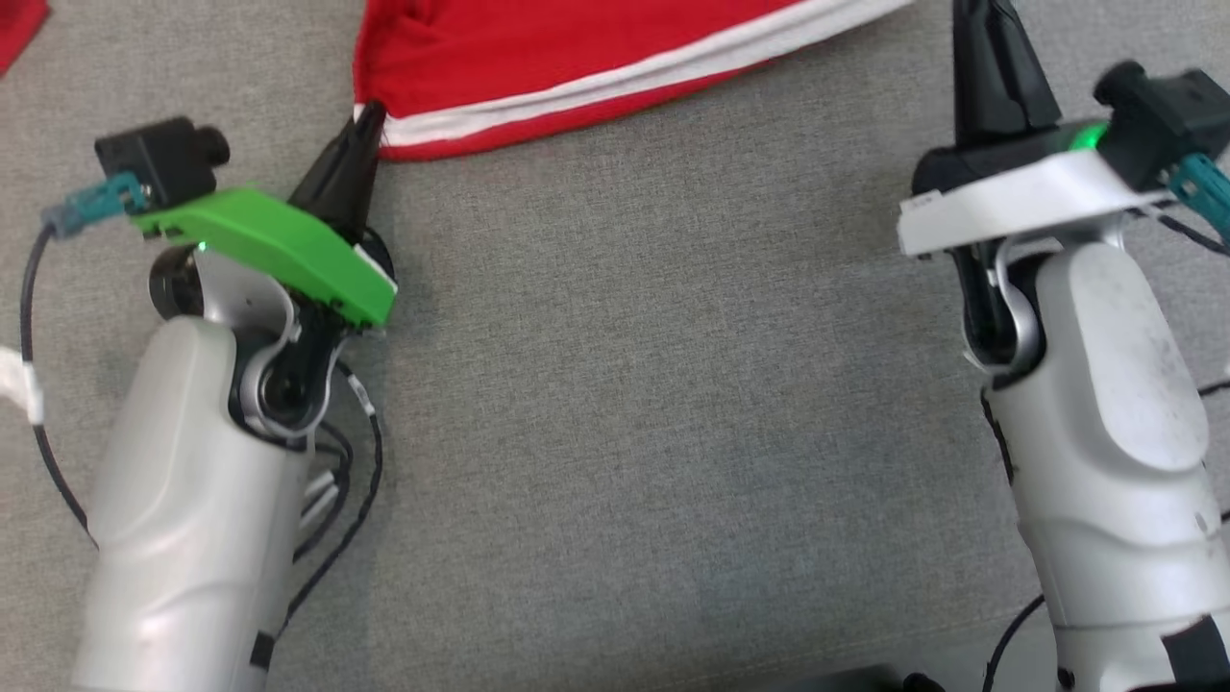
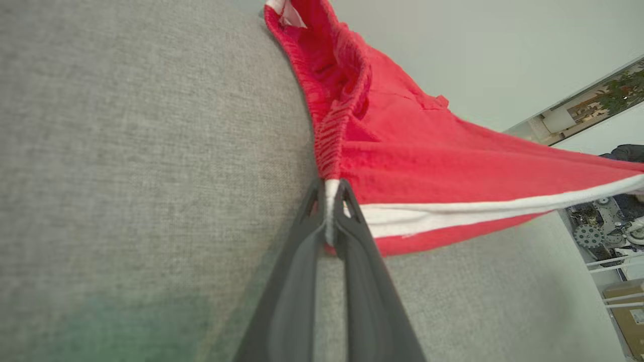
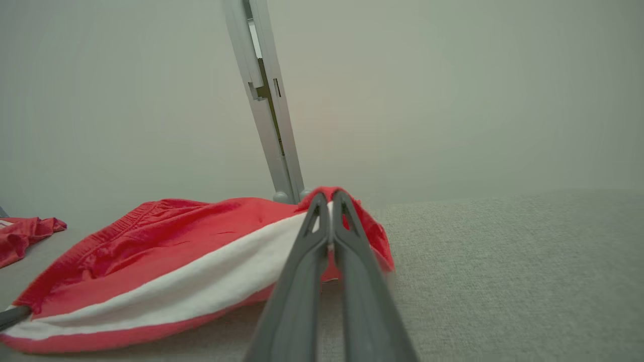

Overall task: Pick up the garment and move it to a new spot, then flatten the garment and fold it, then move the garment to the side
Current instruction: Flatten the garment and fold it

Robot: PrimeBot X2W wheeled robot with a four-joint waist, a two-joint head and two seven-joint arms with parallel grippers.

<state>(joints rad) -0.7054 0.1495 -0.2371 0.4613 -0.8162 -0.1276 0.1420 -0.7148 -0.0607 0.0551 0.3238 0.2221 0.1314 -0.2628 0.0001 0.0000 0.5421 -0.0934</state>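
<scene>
Grey cloth surface [image 1: 673, 432]; forearms [image 1: 192, 500] extended forward; left tool [image 2: 332, 185], right tool [image 3: 330, 198] clamped on red garment [image 1: 577, 48] edge.

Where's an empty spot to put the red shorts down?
The wide gray surface between left gripper and right gripper, nearer the robot than the shorts, is bare. Up top is crowded: both pinch the shorts, and another red cloth lies far left.

Bare grey surface [image 1: 653, 384] nearside, red garment [image 1: 538, 67] across the far edge.

Red garment [image 1: 538, 58] with a white stripe [image 1: 625, 75] near its edge; grey woven surface [image 1: 673, 384]; bright green cover [image 1: 279, 245] on the left wrist.
</scene>
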